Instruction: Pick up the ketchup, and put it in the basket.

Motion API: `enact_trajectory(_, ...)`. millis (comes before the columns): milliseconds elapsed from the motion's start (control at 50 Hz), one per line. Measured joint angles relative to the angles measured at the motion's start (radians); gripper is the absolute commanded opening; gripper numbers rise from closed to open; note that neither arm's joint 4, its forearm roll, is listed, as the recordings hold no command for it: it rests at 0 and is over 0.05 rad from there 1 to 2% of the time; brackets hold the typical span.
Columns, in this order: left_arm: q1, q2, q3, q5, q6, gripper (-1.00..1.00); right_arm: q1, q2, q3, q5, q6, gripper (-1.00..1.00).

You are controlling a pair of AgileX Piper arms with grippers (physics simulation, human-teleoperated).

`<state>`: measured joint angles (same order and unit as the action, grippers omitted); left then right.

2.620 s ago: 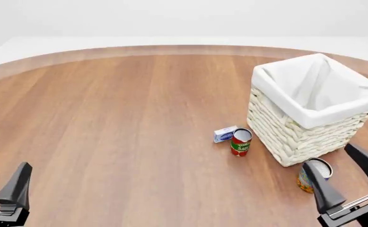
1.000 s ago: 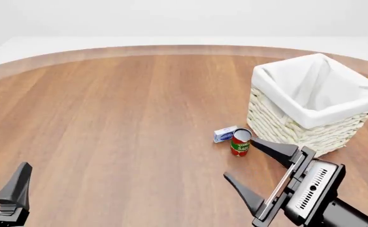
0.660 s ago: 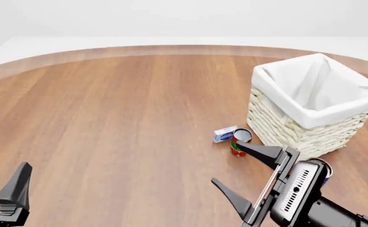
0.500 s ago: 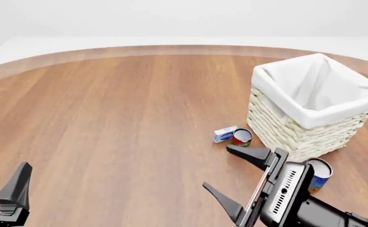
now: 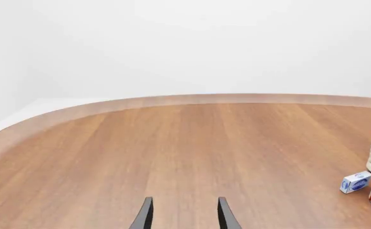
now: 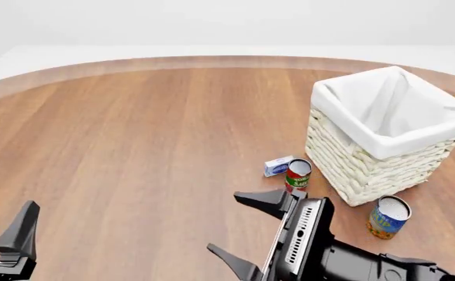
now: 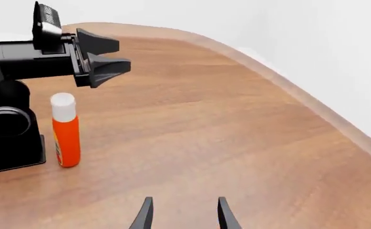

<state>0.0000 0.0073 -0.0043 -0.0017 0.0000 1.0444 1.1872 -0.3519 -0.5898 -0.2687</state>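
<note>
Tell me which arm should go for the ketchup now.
Right, probably. The right end effector, open, faces the ketchup, which stands beside the left arm's base; the left end effector points out over the table, away from it.

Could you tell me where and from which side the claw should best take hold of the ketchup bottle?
Probably around the red body of the ketchup bottle, below its white cap. It stands upright on the table, so a level approach from its open side, away from the left arm's base, seems safest.

Table [image 6: 134, 146] — smooth wood with a soft sheen; basket [image 6: 368, 170] — rough wicker, matt cloth-lined.
</note>
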Motion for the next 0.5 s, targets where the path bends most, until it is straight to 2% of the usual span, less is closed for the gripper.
enact_trajectory(220,0.0,0.0,0.0,0.0,0.0,1.0,0.059,0.028,-0.052,0.035,0.077,1.0)
enact_trajectory(500,0.0,0.0,0.0,0.0,0.0,1.0,0.111,0.083,-0.111,0.057,0.124,1.0)
